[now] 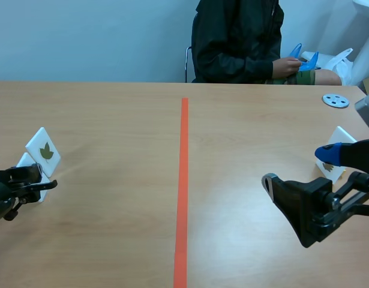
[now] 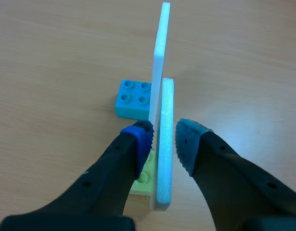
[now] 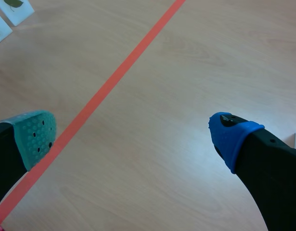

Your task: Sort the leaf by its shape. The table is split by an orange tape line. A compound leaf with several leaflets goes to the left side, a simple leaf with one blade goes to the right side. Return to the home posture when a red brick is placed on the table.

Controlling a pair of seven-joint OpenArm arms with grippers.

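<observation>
**Leaf card between my left pads, on the left of the bench**

The near leaf card (image 2: 164,159) stands edge-on between the fingers of my left gripper (image 2: 163,139), on the left side and well apart from the orange tape line (image 1: 183,180). The pads bracket its two flat faces with only a sliver of gap on each side, so I judge the gripper open around the card rather than clamped on it. The card looks like white foam board: light, stiff, easy to dent and quick to tip. It seems to be footed in a yellow-green brick (image 2: 144,179). I would take it low on the flat faces, just above that brick, and squeeze gently.

Just beyond it stands a taller card (image 2: 160,57) beside a blue brick (image 2: 132,98).

My left wrist view shows the gaps and the bricks but only the cards' edges. The scene view shows a several-lobed leaf printed on the taller card, while my arm hides most of the near card's face. It also shows a third card (image 1: 339,139) far to the right, behind my right gripper (image 3: 133,134), which hangs wide open over bare bench (image 1: 112,228) and holds nothing.
</observation>
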